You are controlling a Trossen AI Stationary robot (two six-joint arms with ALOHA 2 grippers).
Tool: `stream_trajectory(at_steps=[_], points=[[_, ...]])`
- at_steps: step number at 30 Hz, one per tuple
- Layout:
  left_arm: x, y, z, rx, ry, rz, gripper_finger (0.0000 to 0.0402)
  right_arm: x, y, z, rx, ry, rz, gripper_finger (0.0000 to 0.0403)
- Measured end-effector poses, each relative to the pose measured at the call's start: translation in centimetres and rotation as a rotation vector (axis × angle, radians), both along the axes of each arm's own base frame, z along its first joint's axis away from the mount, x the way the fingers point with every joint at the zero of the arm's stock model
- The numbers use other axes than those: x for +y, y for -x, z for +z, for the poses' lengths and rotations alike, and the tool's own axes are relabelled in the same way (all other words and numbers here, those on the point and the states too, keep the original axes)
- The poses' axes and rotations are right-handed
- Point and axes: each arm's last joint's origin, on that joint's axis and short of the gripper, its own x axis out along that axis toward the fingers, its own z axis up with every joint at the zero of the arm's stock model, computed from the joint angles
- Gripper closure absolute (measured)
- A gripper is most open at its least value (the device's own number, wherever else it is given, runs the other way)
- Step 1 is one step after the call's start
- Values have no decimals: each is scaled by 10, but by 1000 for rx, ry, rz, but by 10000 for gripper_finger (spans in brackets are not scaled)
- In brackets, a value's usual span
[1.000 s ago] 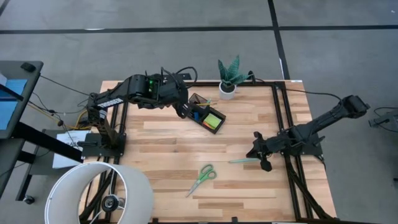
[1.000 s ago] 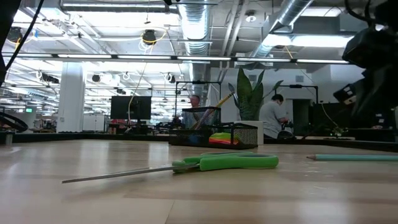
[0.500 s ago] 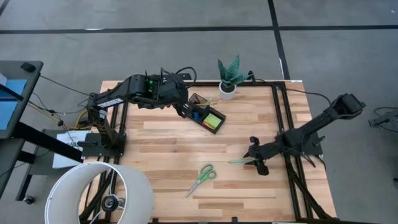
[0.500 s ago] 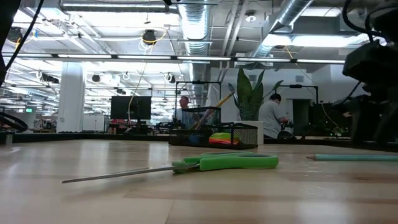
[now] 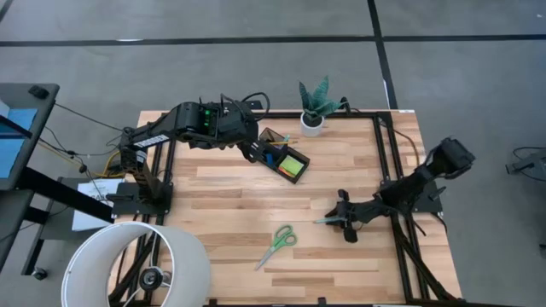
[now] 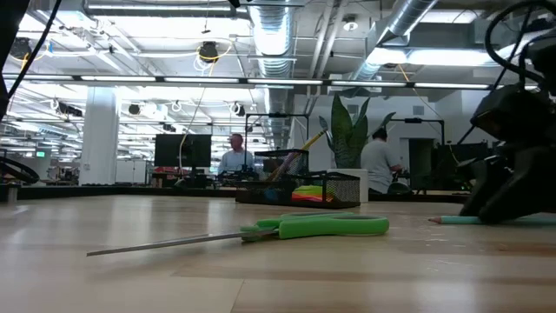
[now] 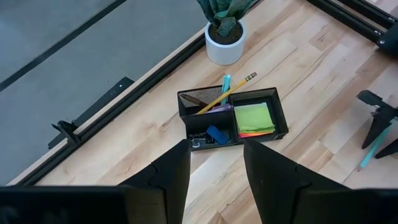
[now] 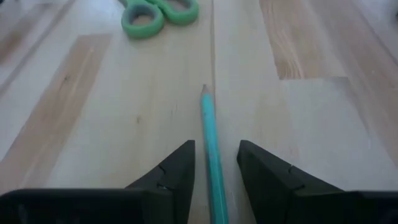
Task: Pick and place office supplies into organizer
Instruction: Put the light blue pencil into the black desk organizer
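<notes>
The teal pencil (image 5: 328, 221) lies flat on the table, its tip pointing toward the green-handled scissors (image 5: 275, 246). My right gripper (image 8: 215, 152) is low over the pencil's rear half, open, with one finger on each side and a gap to both. The black organizer (image 7: 231, 118) stands at the far middle and holds a yellow pencil (image 7: 231, 92), a teal pen, a blue eraser (image 7: 217, 134) and the lime-green sticky-note pad (image 7: 254, 116). My left gripper (image 5: 254, 152) hovers open beside the organizer's left end.
A potted green plant (image 5: 314, 104) stands at the far edge, just behind the organizer. Black frame rails (image 5: 386, 162) run along the table's right side. A white ring lamp (image 5: 136, 260) overlaps the near left corner. People show in the room beyond, in the low view.
My right gripper has moved toward the table's left and down to the tabletop, and its fingers now stand on either side of the teal pencil. The pencil, scissors, organizer and my left arm have stayed where they were.
</notes>
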Motion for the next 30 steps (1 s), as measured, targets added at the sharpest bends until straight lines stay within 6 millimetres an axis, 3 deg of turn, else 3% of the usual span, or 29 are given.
stream_trajectory(at_steps=[9,22,30], points=[[0,0,0,7,-3,-12,258,7,0,-10,-74,-14,20,281],[0,0,0,6,4,-15,258,3,-23,-8,-63,-6,36,281],[-1,0,0,6,12,-20,258,2,-25,-8,-56,-14,31,317]])
